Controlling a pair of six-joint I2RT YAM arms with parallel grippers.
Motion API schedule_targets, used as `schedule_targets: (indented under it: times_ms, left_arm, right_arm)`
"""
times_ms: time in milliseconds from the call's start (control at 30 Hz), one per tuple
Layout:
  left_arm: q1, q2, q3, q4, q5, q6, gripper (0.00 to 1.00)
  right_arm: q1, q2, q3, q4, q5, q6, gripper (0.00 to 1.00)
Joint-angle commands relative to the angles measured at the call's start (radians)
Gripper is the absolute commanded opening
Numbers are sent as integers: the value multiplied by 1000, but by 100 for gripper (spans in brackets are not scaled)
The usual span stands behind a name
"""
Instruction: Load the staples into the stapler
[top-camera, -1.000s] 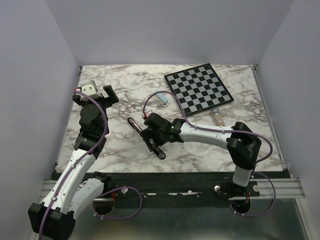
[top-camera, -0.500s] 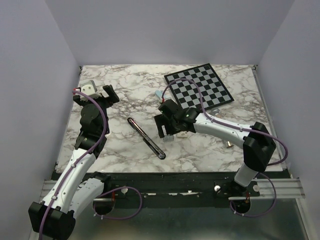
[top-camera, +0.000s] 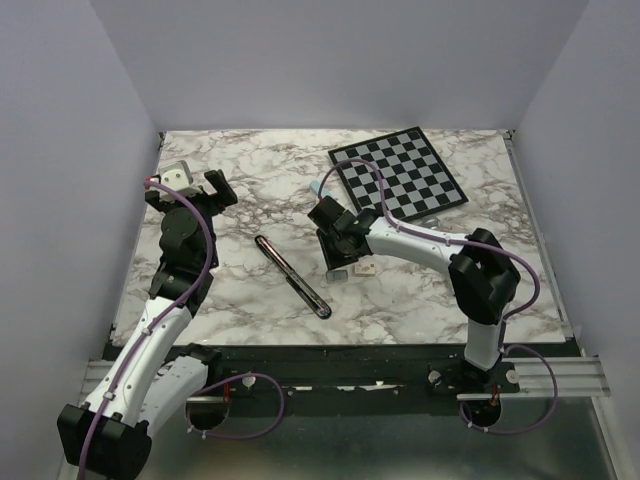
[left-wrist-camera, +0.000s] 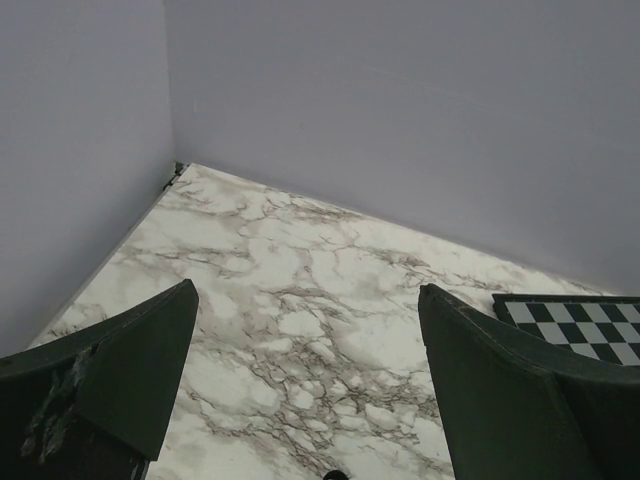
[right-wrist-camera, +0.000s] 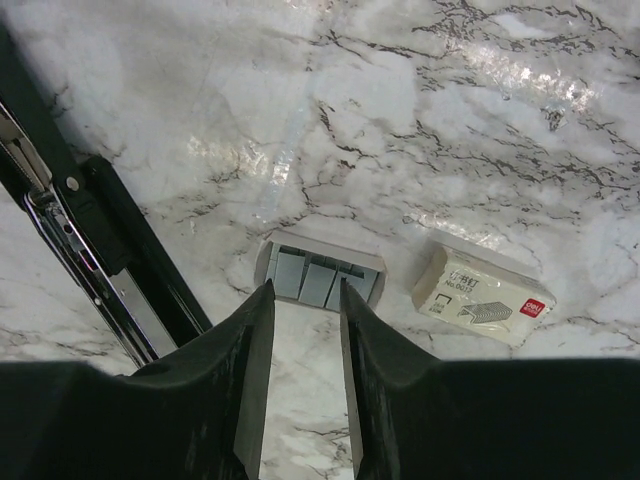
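The stapler (top-camera: 291, 276) is slim and black, lying diagonally on the marble left of centre. In the right wrist view the stapler (right-wrist-camera: 90, 250) shows a bare metal rail along its length. The staples (right-wrist-camera: 318, 280) are grey strips lying in a small open tray, with the cream box (right-wrist-camera: 485, 297) to its right. My right gripper (right-wrist-camera: 305, 290) hangs just above the tray's near edge, its fingers narrowed to a small gap with only marble between them. From above, the right gripper (top-camera: 335, 262) points down over the staples (top-camera: 338, 273). My left gripper (top-camera: 195, 185) stands wide open at the far left, nothing in it.
A black-and-white chessboard (top-camera: 397, 179) lies at the back right, and its corner (left-wrist-camera: 580, 325) shows in the left wrist view. A small pale blue item (top-camera: 318, 188) sits by the board's left corner. Pale grey walls close the table on three sides.
The right arm left the stapler, swung right and back, then settled over the staples tray. Its fingers closed from wide to a narrow gap. The left arm stayed put.
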Motion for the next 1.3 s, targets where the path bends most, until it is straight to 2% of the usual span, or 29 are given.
schedule_targets:
  times_ms: [0,33,100,233,1267]
  left_arm:
    - [9,-14,-7,7,-19,1,99]
    - [11,-12,-7,7,-17,0,99]
    - [11,-12,-7,7,-17,-1,99]
    - [14,-11,-7,7,-14,-3,99]
    - [23,-8,-4,-1,15,-13,99]
  right_arm:
    - [8,43,55,-34,1,-17,39]
    - [7,48,59,-34,1,-20,34]
    - [8,58,69,-35,-13,-25,30]
    - [7,84,86,-37,-33,-29,28]
    - [30,157,128,-90,-50,-68,29]
